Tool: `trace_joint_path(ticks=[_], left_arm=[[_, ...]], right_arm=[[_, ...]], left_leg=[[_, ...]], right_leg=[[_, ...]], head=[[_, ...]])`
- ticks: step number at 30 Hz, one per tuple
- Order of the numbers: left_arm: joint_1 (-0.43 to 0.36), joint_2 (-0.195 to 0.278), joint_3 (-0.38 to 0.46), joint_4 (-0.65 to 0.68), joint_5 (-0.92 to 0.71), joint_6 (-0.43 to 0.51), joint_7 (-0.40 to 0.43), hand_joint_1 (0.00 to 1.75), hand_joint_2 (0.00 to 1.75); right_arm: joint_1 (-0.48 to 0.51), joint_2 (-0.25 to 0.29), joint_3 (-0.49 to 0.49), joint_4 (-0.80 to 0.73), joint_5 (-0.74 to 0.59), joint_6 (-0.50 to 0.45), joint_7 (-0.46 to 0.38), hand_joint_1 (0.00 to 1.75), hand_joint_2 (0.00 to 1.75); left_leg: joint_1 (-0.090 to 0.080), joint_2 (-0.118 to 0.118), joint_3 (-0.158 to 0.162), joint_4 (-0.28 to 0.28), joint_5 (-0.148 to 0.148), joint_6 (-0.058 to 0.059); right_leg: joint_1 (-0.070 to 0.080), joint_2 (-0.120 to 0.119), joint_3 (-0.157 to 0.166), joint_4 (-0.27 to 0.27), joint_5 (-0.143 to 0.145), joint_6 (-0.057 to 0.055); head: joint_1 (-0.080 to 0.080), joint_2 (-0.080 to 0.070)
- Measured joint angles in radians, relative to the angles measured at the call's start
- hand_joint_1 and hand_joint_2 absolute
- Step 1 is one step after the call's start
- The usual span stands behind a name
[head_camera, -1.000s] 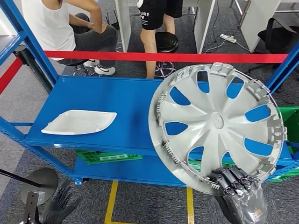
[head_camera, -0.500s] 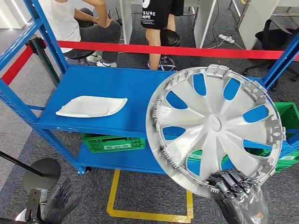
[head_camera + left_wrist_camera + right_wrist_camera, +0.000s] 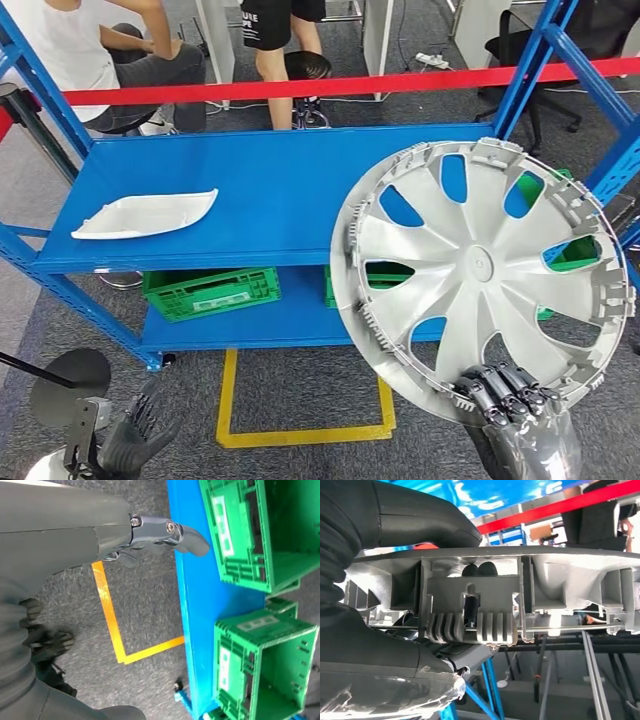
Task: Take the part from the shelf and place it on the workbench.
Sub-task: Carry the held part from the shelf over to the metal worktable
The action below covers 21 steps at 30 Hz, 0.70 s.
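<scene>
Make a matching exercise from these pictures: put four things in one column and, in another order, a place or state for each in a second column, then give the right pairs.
Things
1. round silver plastic wheel cover
2. flat white plastic panel
3. green plastic crate
4. left hand

Places or states
A. on the lower blue shelf board
B. hanging low over the grey floor, holding nothing
C. gripped at its rim by the fingers of the right hand
D. lying on the upper blue shelf board

Pairs: 1-C, 2-D, 3-A, 4-B
</scene>
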Motion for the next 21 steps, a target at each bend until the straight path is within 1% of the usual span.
trace_joint_path(ticks=[1, 2, 3, 4, 5, 6, 7, 8, 9, 10, 11, 12, 13, 14, 15, 16, 17, 18, 19, 20, 21], left_arm=[[-0.002, 0.002, -0.004, 0.0, 0.002, 0.004, 0.0, 0.0, 1.75], [-0.004, 0.004, -0.008, 0.0, 0.004, 0.008, 0.0, 0.0, 1.75], [-0.006, 0.006, -0.012, 0.0, 0.006, 0.01, 0.001, 0.0, 1.75], [-0.006, 0.007, -0.017, 0.0, 0.008, 0.013, 0.001, 0.0, 1.75], [-0.006, 0.009, -0.022, 0.0, 0.01, 0.015, 0.001, 0.0, 1.75], [-0.007, 0.01, -0.027, 0.0, 0.011, 0.017, 0.001, 0.0, 1.75], [-0.007, 0.012, -0.032, 0.0, 0.012, 0.02, 0.001, 0.0, 1.75], [-0.007, 0.013, -0.035, 0.0, 0.013, 0.023, 0.0, 0.0, 1.75], [-0.007, 0.016, -0.038, 0.0, 0.013, 0.025, 0.0, 0.0, 1.75], [-0.006, 0.017, -0.04, 0.0, 0.013, 0.027, -0.001, 0.0, 1.75], [-0.006, 0.018, -0.043, 0.0, 0.013, 0.028, -0.001, 0.0, 1.75], [-0.006, 0.018, -0.045, 0.001, 0.013, 0.029, -0.001, 0.0, 1.75], [-0.006, 0.019, -0.048, 0.001, 0.013, 0.03, -0.001, 0.0, 1.75], [-0.007, 0.019, -0.05, 0.001, 0.012, 0.032, -0.001, 0.0, 1.75], [-0.008, 0.02, -0.053, 0.001, 0.011, 0.034, -0.001, 0.0, 1.75], [-0.01, 0.022, -0.055, 0.002, 0.009, 0.037, -0.001, 0.0, 1.75], [-0.013, 0.024, -0.06, 0.002, 0.006, 0.038, 0.0, 0.0, 1.75], [-0.017, 0.027, -0.065, 0.003, 0.002, 0.04, -0.001, 0.0, 1.75], [-0.022, 0.029, -0.072, 0.005, -0.005, 0.043, -0.001, 0.0, 1.75], [-0.029, 0.031, -0.08, 0.008, -0.015, 0.049, -0.004, 0.0, 1.75], [-0.038, 0.032, -0.089, 0.014, -0.028, 0.056, -0.009, 0.0, 1.75]], right_arm=[[0.0, -0.003, 0.003, -0.003, 0.0, 0.0, 0.003, 1.75, 1.75], [0.0, -0.005, 0.006, -0.007, 0.0, 0.0, 0.006, 1.75, 1.75], [0.001, -0.008, 0.008, -0.011, 0.0, 0.0, 0.007, 1.75, 1.75], [0.002, -0.009, 0.009, -0.014, 0.0, 0.0, 0.008, 1.75, 1.75], [0.004, -0.011, 0.011, -0.017, 0.001, 0.0, 0.008, 1.75, 1.75], [0.008, -0.012, 0.011, -0.02, 0.001, 0.0, 0.007, 1.75, 1.75], [0.012, -0.013, 0.011, -0.022, 0.001, 0.0, 0.006, 1.75, 1.75], [0.015, -0.014, 0.012, -0.025, 0.001, 0.0, 0.004, 1.75, 1.75], [0.017, -0.014, 0.012, -0.026, 0.001, 0.0, 0.001, 1.75, 1.75], [0.018, -0.015, 0.012, -0.027, 0.002, 0.0, -0.001, 1.75, 1.75], [0.018, -0.015, 0.012, -0.028, 0.002, 0.0, -0.002, 1.75, 1.75], [0.019, -0.015, 0.012, -0.028, 0.002, 0.0, -0.002, 1.75, 1.75], [0.02, -0.015, 0.012, -0.028, 0.002, 0.0, -0.002, 1.75, 1.75], [0.022, -0.015, 0.011, -0.029, 0.002, 0.0, -0.004, 1.75, 1.75], [0.025, -0.015, 0.008, -0.03, 0.002, 0.0, -0.006, 1.75, 1.75], [0.031, -0.014, 0.004, -0.034, 0.002, 0.0, -0.011, 1.75, 1.75], [0.038, -0.014, -0.003, -0.038, 0.002, 0.0, -0.017, 1.75, 1.75], [0.047, -0.013, -0.012, -0.043, 0.002, 0.0, -0.023, 1.75, 1.75], [0.058, -0.012, -0.023, -0.049, 0.002, 0.0, -0.031, 1.75, 1.75], [0.073, -0.01, -0.034, -0.055, 0.002, 0.0, -0.041, 1.75, 1.75], [0.092, -0.005, -0.048, -0.063, 0.002, 0.0, -0.054, 1.75, 1.75]], left_leg=[[0.001, -0.021, 0.049, -0.074, 0.006, 0.006], [0.001, -0.038, 0.084, -0.13, 0.005, 0.01], [0.0, -0.049, 0.101, -0.164, -0.001, 0.014], [-0.001, -0.045, 0.103, -0.175, 0.002, 0.017], [-0.001, -0.034, 0.096, -0.175, 0.011, 0.022], [0.0, -0.022, 0.088, -0.177, 0.021, 0.028], [0.002, -0.009, 0.079, -0.18, 0.033, 0.035], [0.004, 0.004, 0.068, -0.182, 0.045, 0.041], [0.003, 0.016, 0.056, -0.181, 0.055, 0.044], [0.003, 0.029, 0.043, -0.181, 0.066, 0.046], [0.003, 0.041, 0.029, -0.18, 0.077, 0.044], [0.003, 0.055, 0.014, -0.178, 0.088, 0.042], [0.004, 0.068, -0.002, -0.175, 0.098, 0.039], [0.005, 0.081, -0.018, -0.171, 0.107, 0.035], [0.007, 0.092, -0.032, -0.165, 0.115, 0.029], [0.007, 0.101, -0.044, -0.158, 0.121, 0.023], [0.005, 0.11, -0.051, -0.151, 0.127, 0.016], [0.004, 0.119, -0.055, -0.146, 0.134, 0.01], [0.004, 0.127, -0.057, -0.145, 0.141, 0.006], [0.004, 0.135, -0.057, -0.146, 0.148, 0.0], [0.006, 0.129, -0.06, -0.143, 0.141, -0.006]], right_leg=[[0.001, 0.009, -0.011, 0.001, 0.012, 0.004], [0.001, 0.018, -0.019, -0.001, 0.024, 0.008], [0.0, 0.026, -0.024, -0.005, 0.037, 0.014], [-0.001, 0.035, -0.028, -0.011, 0.05, 0.021], [-0.004, 0.043, -0.032, -0.016, 0.061, 0.028], [-0.004, 0.038, -0.038, -0.014, 0.055, 0.034], [-0.004, 0.022, -0.049, 0.005, 0.029, 0.039], [-0.004, -0.001, -0.064, 0.046, -0.018, 0.043], [-0.003, -0.026, -0.08, 0.106, -0.076, 0.048], [-0.005, -0.04, -0.095, 0.176, -0.126, 0.053], [-0.007, -0.047, -0.102, 0.241, -0.153, 0.059], [-0.009, -0.05, -0.097, 0.281, -0.154, 0.063], [-0.012, -0.053, -0.078, 0.29, -0.134, 0.068], [-0.015, -0.06, -0.037, 0.261, -0.106, 0.073], [-0.018, -0.076, 0.019, 0.199, -0.089, 0.079], [-0.016, -0.097, 0.083, 0.119, -0.093, 0.082], [-0.014, -0.115, 0.131, 0.05, -0.107, 0.078], [-0.01, -0.127, 0.157, 0.004, -0.125, 0.07], [-0.006, -0.126, 0.163, -0.018, -0.135, 0.058], [-0.005, -0.118, 0.151, -0.016, -0.131, 0.043], [-0.006, -0.11, 0.14, -0.015, -0.123, 0.033]], head=[[0.001, 0.0], [0.001, 0.0], [0.0, 0.0], [0.0, 0.0], [-0.002, 0.0], [-0.001, 0.0], [0.003, 0.0], [0.006, 0.0], [0.009, 0.0], [0.011, 0.0], [0.011, 0.0], [0.011, 0.0], [0.011, 0.0], [0.012, 0.0], [0.011, 0.0], [0.012, 0.0], [0.011, 0.0], [0.011, 0.0], [0.01, 0.0], [0.008, 0.0], [0.008, 0.0]])
